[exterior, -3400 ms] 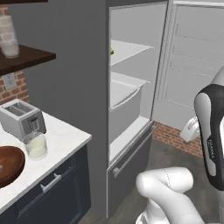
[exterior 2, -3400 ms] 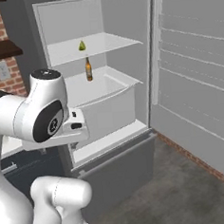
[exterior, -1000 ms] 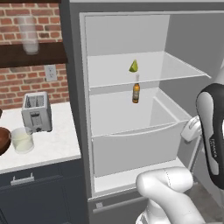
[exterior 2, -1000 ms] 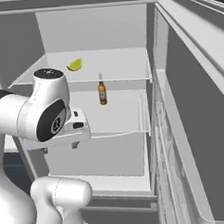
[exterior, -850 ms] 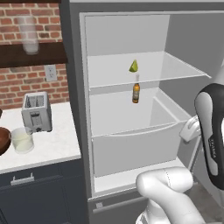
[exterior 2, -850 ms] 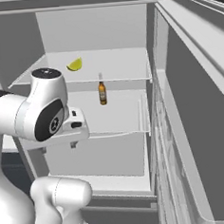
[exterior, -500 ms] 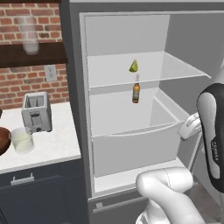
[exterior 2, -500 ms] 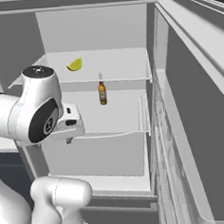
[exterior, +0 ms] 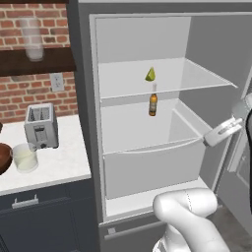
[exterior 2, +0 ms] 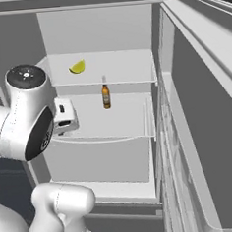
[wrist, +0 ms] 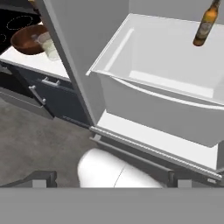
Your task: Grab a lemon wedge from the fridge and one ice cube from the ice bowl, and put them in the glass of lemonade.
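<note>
Two base cameras hold the same framing as a second ago, so I read the base as parked squarely before the open fridge (exterior: 88, 123); what has changed is the arm, whose hand has lifted slightly toward the shelves. From the left base view, the lemon wedge (exterior: 150, 74) sits on the upper shelf, tip up, long axis near vertical, with a brown bottle (exterior: 153, 104) just below it, and the glass of lemonade (exterior: 24, 157) waits on the counter beside the ice bowl (exterior: 4, 157). From the right, the wedge (exterior 2: 77, 67) lies flatter, long axis slanting across the shelf. Through the hand camera, the gripper (wrist: 111, 178) stands wide apart and empty, aimed low at the drawer.
</note>
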